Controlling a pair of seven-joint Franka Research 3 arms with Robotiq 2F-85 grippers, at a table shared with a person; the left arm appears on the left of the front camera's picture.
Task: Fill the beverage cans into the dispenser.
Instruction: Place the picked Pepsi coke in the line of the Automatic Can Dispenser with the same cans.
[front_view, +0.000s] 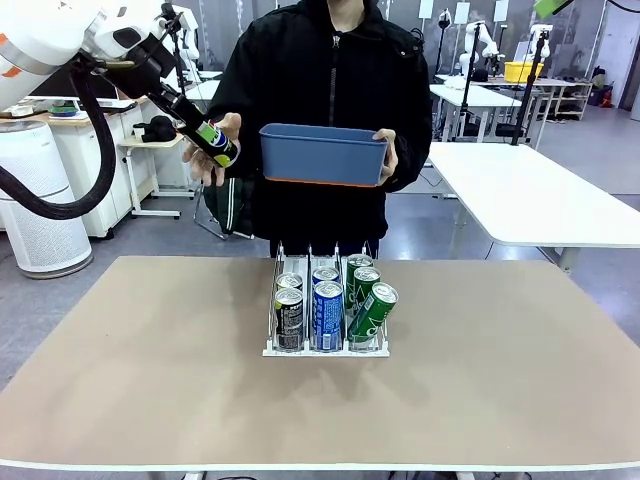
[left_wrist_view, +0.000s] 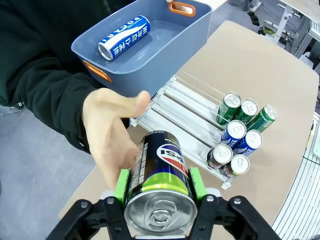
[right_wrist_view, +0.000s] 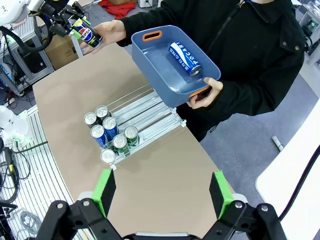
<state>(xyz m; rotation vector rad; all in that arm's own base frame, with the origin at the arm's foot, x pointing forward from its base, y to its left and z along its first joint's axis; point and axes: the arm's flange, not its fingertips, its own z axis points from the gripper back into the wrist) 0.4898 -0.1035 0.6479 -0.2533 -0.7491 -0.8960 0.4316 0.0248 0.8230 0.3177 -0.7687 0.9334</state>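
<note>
My left gripper is raised at the far left, shut on a dark beverage can with a blue-red logo and a green band. The left wrist view shows that can clamped between the green pads, with the person's hand cupped against it. The white wire dispenser stands mid-table holding several cans: dark ones left, blue in the middle, green right, the front green one tilted. My right gripper hangs open high above the table.
The person at the far side holds a blue bin in the other hand, roughly level beyond the dispenser's back end. One blue can lies inside the bin. The tan tabletop is bare around the rack.
</note>
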